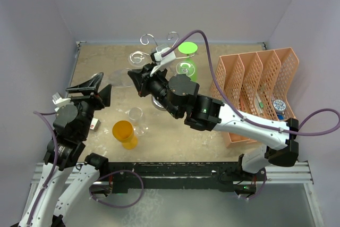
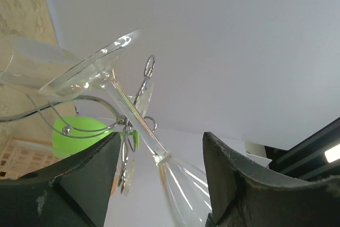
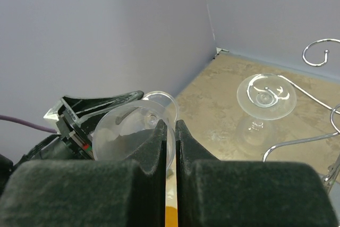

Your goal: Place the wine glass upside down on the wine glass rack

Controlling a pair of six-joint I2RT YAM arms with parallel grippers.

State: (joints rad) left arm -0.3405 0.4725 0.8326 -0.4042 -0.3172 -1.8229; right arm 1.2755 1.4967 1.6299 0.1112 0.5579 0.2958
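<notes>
Hanging in the air between the 2 arms is the clear, long-stemmed wine glass (image 1: 120, 77). It is tipped sideways, near the shiny silver wire wine glass rack (image 1: 147, 39) but not on it yet. The right gripper (image 3: 175, 131) is squeezed tight, and it looks like it pinches the rim of the bowl. The left gripper (image 1: 102, 86) is spread wide, with 1 finger on each side of the stem. I see a gap there, so I think it is not holding. The glass is light, hard, slippery and easy to break. The thin stem (image 2: 135, 115) is the best place to hold it, softly, so the foot can slide onto a curly arm.
</notes>
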